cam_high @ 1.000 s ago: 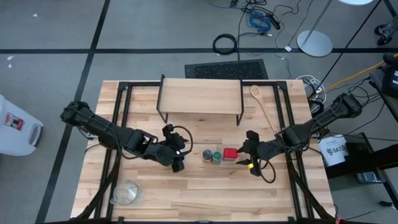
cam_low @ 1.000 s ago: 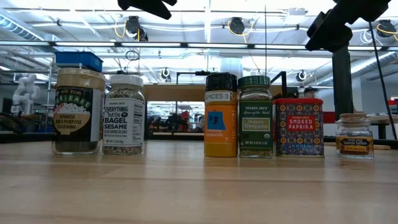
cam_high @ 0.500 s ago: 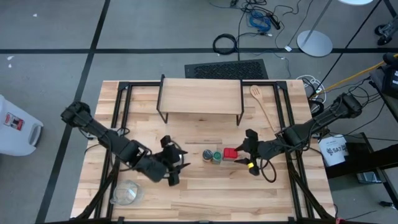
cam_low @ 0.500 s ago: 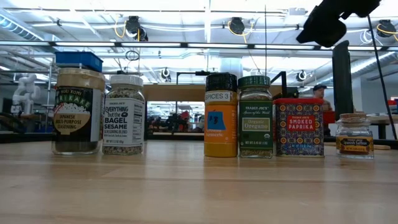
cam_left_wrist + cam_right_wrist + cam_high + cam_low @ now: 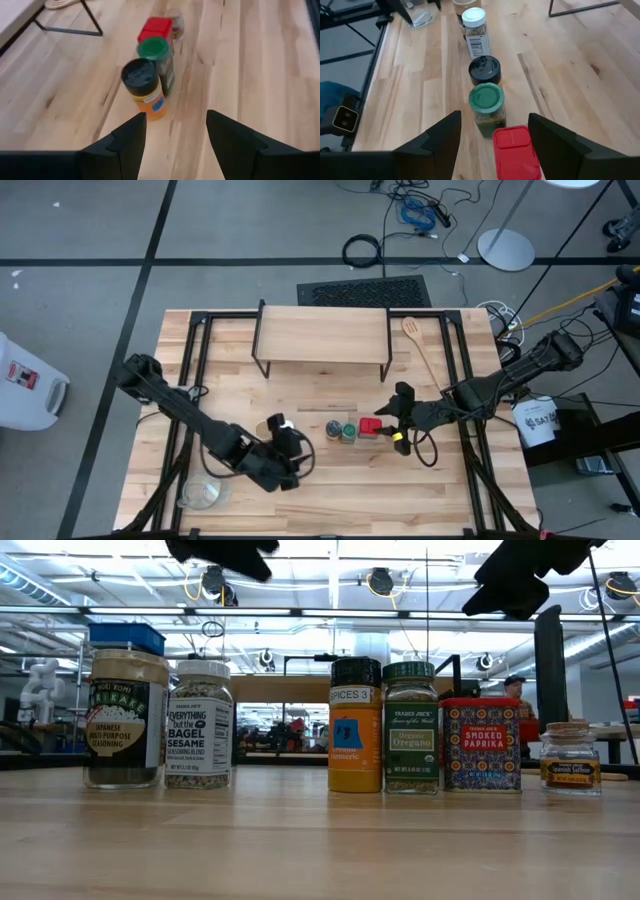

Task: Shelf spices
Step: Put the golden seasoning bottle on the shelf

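A wooden table (image 5: 330, 490) seen from above, with two dark robot arms reaching in from either side. Near the far edge stands the shelf (image 5: 322, 335), a low riser with a light plank top on thin black legs; nothing sits on it.

The spices stand in a row across the middle of the table, in front of the shelf. In the table-level view, from one end to the other: a tan-lidded jar (image 5: 125, 718), a white-lidded bagel seasoning jar (image 5: 200, 724), a black-lidded orange jar (image 5: 355, 726), a green-lidded oregano jar (image 5: 411, 727), a red paprika tin (image 5: 481, 744) and a small saffron jar (image 5: 570, 757). The black-lidded jar, the green-lidded jar and the tin stand close together, nearly touching.

The left gripper (image 5: 285, 465) hovers well above the table near the tan and white jars (its own camera looks along the row toward the tin). Its jaws are parted and hold nothing.

The right gripper (image 5: 397, 420) hangs just beside the red tin, on the tin's outer side. Its jaws are also parted and empty.

A wooden spoon (image 5: 422, 352) lies beside the shelf's right end, and a clear glass bowl (image 5: 204, 491) sits near the table's front left corner.
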Robot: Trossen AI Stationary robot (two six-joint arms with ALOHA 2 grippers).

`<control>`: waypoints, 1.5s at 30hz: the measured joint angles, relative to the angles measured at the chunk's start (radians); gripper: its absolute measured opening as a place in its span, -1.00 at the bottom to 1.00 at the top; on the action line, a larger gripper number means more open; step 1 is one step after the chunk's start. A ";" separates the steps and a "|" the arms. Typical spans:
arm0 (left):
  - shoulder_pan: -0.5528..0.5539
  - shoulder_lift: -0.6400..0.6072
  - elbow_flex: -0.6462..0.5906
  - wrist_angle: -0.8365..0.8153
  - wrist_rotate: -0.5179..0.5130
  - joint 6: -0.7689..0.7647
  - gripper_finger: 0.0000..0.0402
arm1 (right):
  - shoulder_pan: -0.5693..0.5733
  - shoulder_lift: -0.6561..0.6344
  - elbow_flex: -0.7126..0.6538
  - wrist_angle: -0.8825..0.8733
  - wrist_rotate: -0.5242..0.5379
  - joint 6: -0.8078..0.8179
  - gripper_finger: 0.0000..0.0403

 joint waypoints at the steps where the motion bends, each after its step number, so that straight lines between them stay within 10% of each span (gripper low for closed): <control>1: 0.004 0.013 0.000 0.019 0.001 0.040 0.07 | 0.000 0.000 0.000 0.000 0.000 0.001 0.08; 6: 0.011 0.024 0.001 0.152 -0.025 0.241 0.07 | 0.001 0.000 0.000 -0.002 -0.003 0.003 0.08; 12: 0.011 -0.033 0.001 0.070 -0.294 0.153 0.07 | 0.010 0.000 0.000 -0.013 -0.002 0.072 0.08; 19: 0.015 -0.082 0.001 -0.058 -0.275 0.130 0.07 | 0.077 0.000 0.000 -0.011 -0.002 0.081 0.08; 27: 0.019 -0.103 0.001 -0.136 -0.075 0.060 0.07 | 0.114 0.000 0.000 -0.009 0.002 0.107 0.08; 38: -0.020 -0.217 0.001 -0.581 -0.043 -0.481 0.07 | 0.120 0.000 0.000 -0.010 0.005 0.101 0.08; 45: -0.050 -0.224 0.001 -0.634 0.172 -0.466 0.10 | 0.120 0.000 0.000 -0.010 0.004 0.106 0.08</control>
